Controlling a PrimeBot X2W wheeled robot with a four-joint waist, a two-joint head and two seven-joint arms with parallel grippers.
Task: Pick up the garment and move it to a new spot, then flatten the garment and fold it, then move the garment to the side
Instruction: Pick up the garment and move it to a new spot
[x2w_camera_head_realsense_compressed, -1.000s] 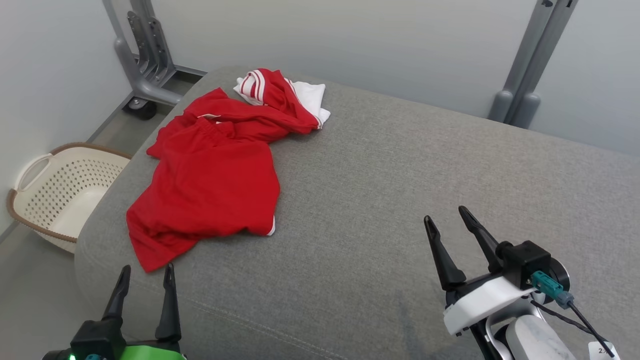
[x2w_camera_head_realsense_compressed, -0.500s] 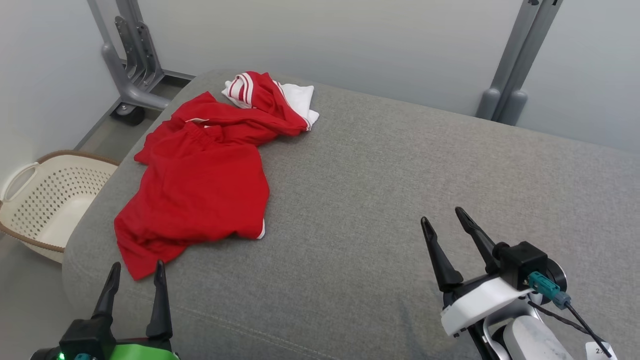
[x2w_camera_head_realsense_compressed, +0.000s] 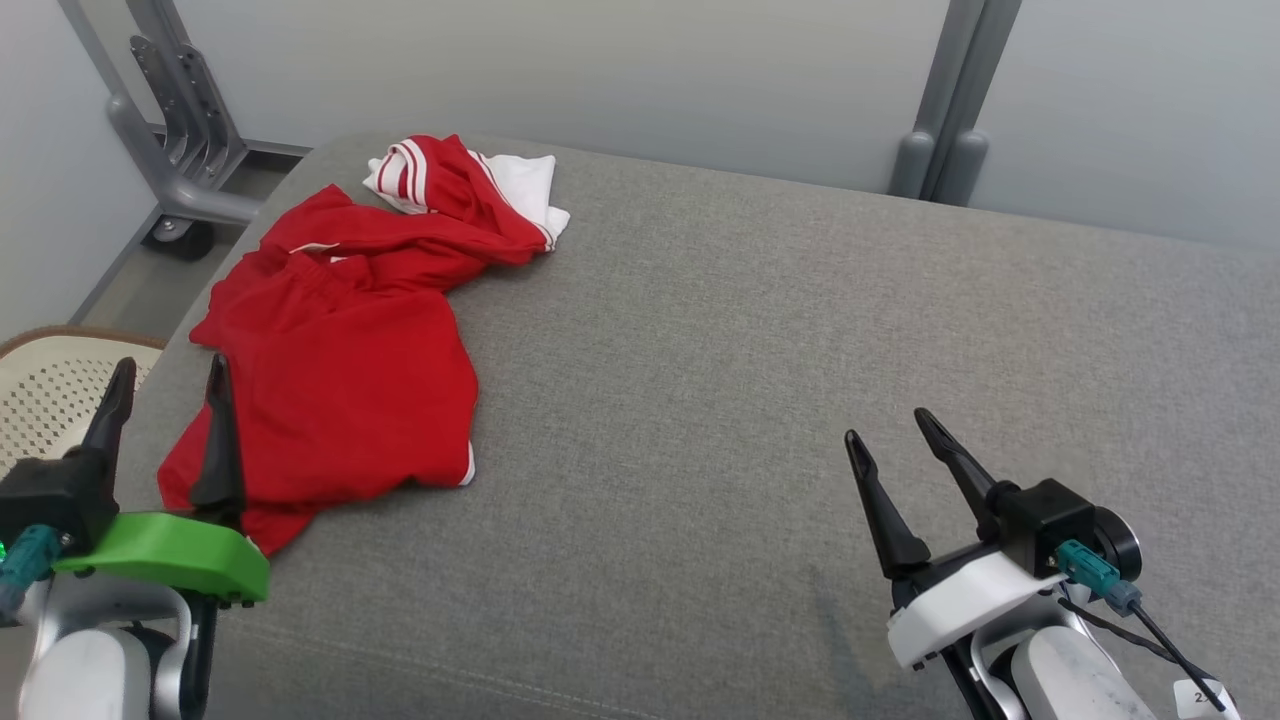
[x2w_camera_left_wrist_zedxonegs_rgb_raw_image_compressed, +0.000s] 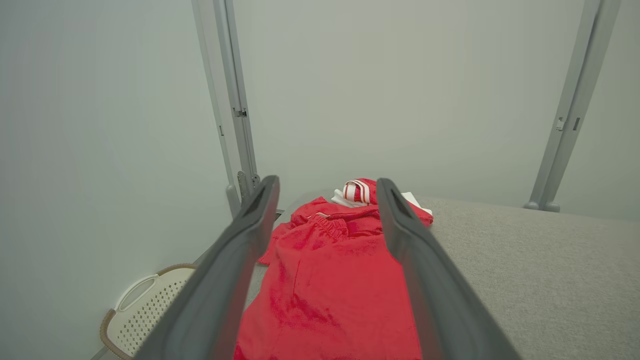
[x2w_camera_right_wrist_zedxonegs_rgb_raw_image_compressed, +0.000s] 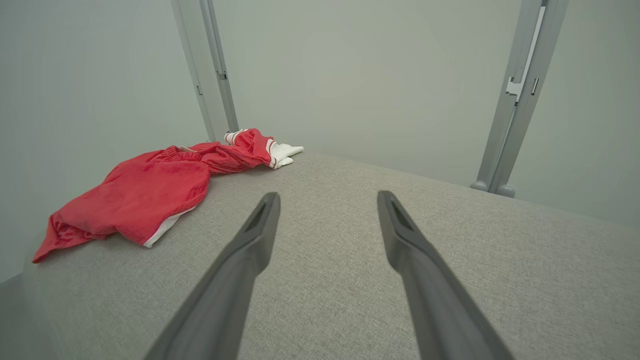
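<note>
Lying crumpled along the left side of the grey upholstered cushion (x2w_camera_head_realsense_compressed: 750, 330), the red garment (x2w_camera_head_realsense_compressed: 340, 390) with white striped trim stretches from near the front left edge to the far left corner, where its white part bunches up. The left gripper (x2w_camera_head_realsense_compressed: 170, 365) hovers at the cushion's left edge, fingers spread apart and empty, one finger showing in front of the garment's near end. The right gripper (x2w_camera_head_realsense_compressed: 887, 428) hangs above the cushion's front right part, fingers wide and empty, well apart from the garment. A perforated cream laundry basket (x2w_camera_head_realsense_compressed: 40, 400) stands on the floor beside the left edge.
</note>
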